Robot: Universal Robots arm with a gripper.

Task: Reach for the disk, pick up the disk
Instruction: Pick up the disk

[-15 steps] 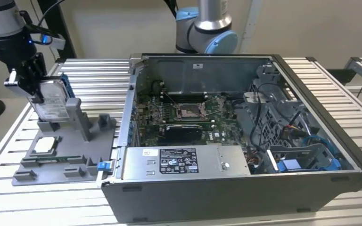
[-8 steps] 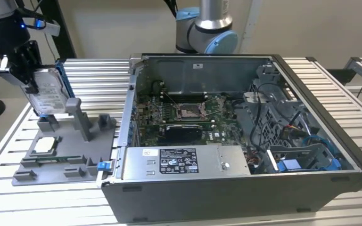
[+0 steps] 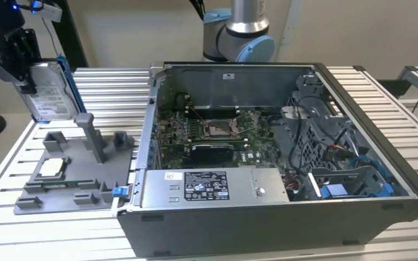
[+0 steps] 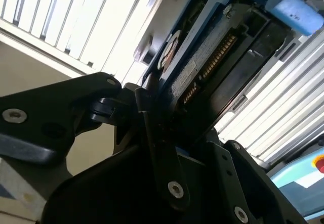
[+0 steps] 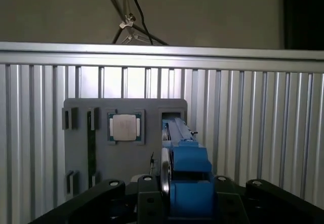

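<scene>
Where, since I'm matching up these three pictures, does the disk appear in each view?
Exterior view: the disk stands on edge at the exterior view's left, held by the gripper, near the grey tray.
Second wrist view: the disk is close up, connector side showing, clamped between the jaws.
First wrist view: the disk is edge-on, blue rail showing, over the tray.
Shared landmark: the slatted metal table.

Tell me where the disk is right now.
At the exterior view's left, the disk is held on edge by the gripper, fingers shut on it, above the grey fixture and left of the open computer case.
</scene>
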